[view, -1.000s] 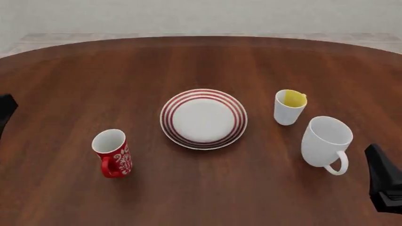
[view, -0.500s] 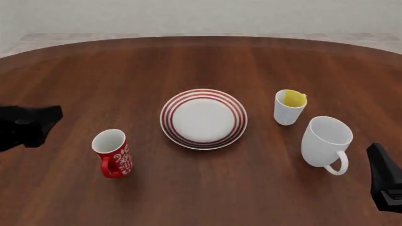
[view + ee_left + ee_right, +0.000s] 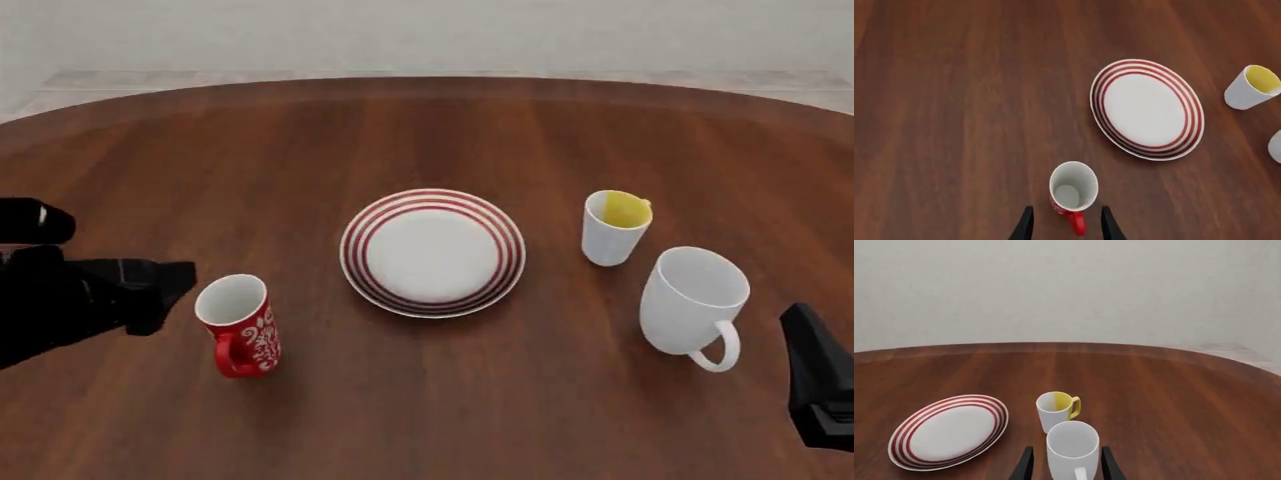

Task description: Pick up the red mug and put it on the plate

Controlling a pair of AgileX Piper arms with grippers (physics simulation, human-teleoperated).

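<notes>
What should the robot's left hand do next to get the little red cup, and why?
Probably move down and forward a bit so its open fingers slip around the red mug. The left gripper is open and lined up with the mug's handle, but it isn't touching it. The mug stands upright on the table, apart from the plate, which has nothing on it.

Left arm reaches in low from the left edge of the front view, black, wrist roughly level, left hand (image 3: 160, 290) pointing rightward. In the left wrist view its two fingers (image 3: 1025, 227) stand parted with a wide gap between them, tips aimed downward at the worktop (image 3: 954, 125). Right arm shows only at the lower right corner of the front view; right hand (image 3: 814, 385) held low near the worktop edge. In the right wrist view its fingers (image 3: 1025, 467) are likewise spread apart, nothing clamped.
</notes>
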